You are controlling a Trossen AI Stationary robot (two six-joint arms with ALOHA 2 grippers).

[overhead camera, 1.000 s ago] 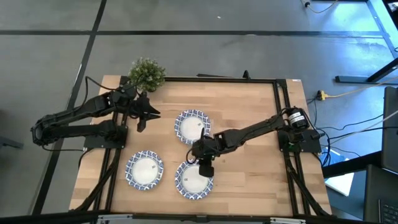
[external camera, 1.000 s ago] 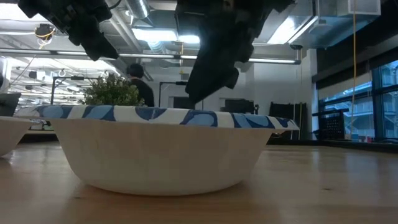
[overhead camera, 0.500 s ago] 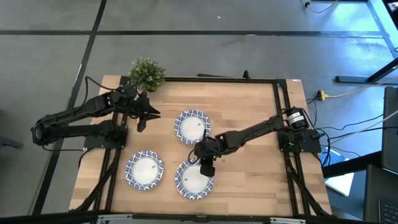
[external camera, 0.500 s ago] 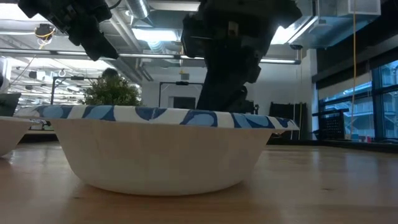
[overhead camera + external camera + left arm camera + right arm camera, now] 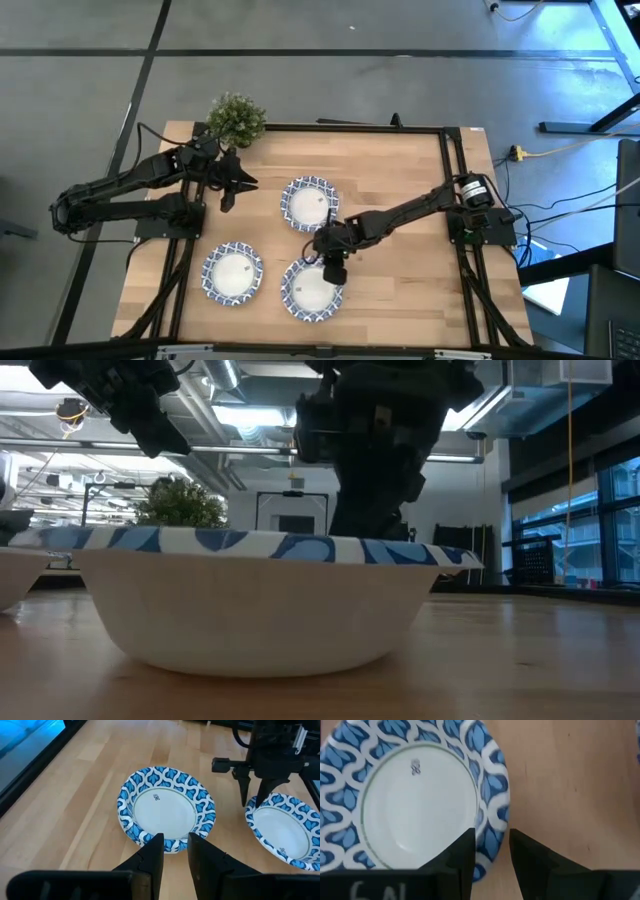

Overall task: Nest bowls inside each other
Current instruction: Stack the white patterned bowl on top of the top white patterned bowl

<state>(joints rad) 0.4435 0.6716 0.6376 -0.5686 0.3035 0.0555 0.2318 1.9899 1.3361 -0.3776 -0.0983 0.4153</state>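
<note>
Three blue-rimmed white bowls show in the high view: one at mid-table (image 5: 309,203), one near-left (image 5: 233,272) and one near-middle (image 5: 312,290), all flat on the wood. My right gripper (image 5: 335,270) is open and points down at the near-middle bowl's far-right rim. In the right wrist view (image 5: 492,852) one finger stands inside the rim and one outside. In the low view that bowl (image 5: 260,600) fills the front, with the right gripper (image 5: 370,510) behind it. My left gripper (image 5: 226,190) hovers left of the mid-table bowl (image 5: 166,810), its fingers (image 5: 176,845) open by a narrow gap. My right gripper comes from above, pointing down, with its fingers (image 5: 462,855) on either side of the near-middle bowl's patterned rim (image 5: 492,827). A gap shows on both sides of the rim. I cannot tell whether a finger touches it. The bowl rests on the table.
A small green potted plant (image 5: 237,118) stands at the table's far-left corner, just behind the left gripper. A black frame (image 5: 450,180) runs along the table's edges. Bare wood lies right of the bowls (image 5: 400,270). Another bowl's edge (image 5: 15,575) shows at the low view's left.
My right gripper has moved down onto the near-middle bowl's far-right rim, and its fingers have turned from slanted to upright. In the low view that bowl has shifted slightly. My left arm has kept still.
</note>
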